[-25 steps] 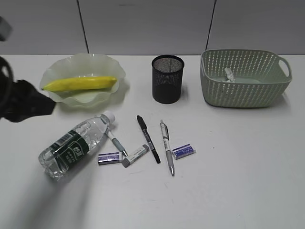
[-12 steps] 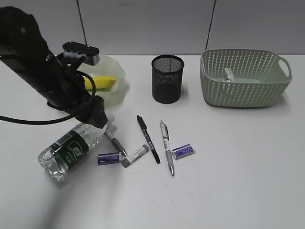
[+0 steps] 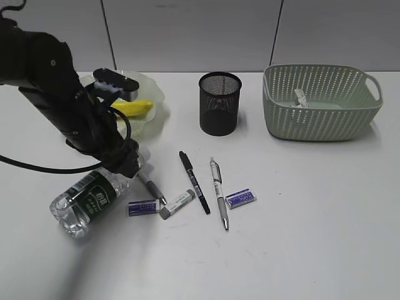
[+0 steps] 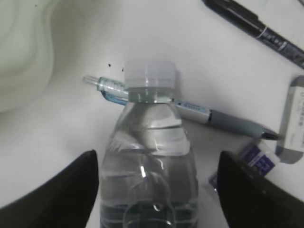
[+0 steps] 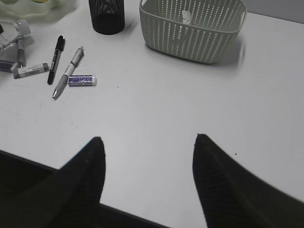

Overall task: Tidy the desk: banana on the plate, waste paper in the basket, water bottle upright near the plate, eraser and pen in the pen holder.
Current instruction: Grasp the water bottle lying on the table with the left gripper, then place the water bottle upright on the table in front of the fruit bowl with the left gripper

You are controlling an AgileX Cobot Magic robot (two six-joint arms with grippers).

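Observation:
The water bottle [image 3: 87, 201] lies on its side on the desk [image 3: 300, 237], cap toward the plate [image 3: 152, 87]. My left gripper [image 3: 127, 164] is open and straddles the bottle's shoulder [image 4: 149, 152], one finger [image 4: 61, 190] on each side, apart from it. A grey pen [image 4: 223, 118] lies under the bottle's neck. The banana [image 3: 135, 107] lies on the plate, mostly hidden by my arm. The waste paper [image 3: 300, 97] lies in the basket [image 3: 322, 119]. My right gripper [image 5: 148, 142] is open and empty over bare desk.
The pen holder [image 3: 220, 103] stands behind a black marker [image 3: 195, 182] and a silver pen [image 3: 219, 194]. Three erasers [image 3: 143, 207] [image 3: 177, 204] [image 3: 240, 199] lie among the pens. The left arm's cable hangs at the left.
My left arm has swung in from the left edge and come down over the bottle's neck, covering most of the plate and banana. The bottle and the other things have not moved.

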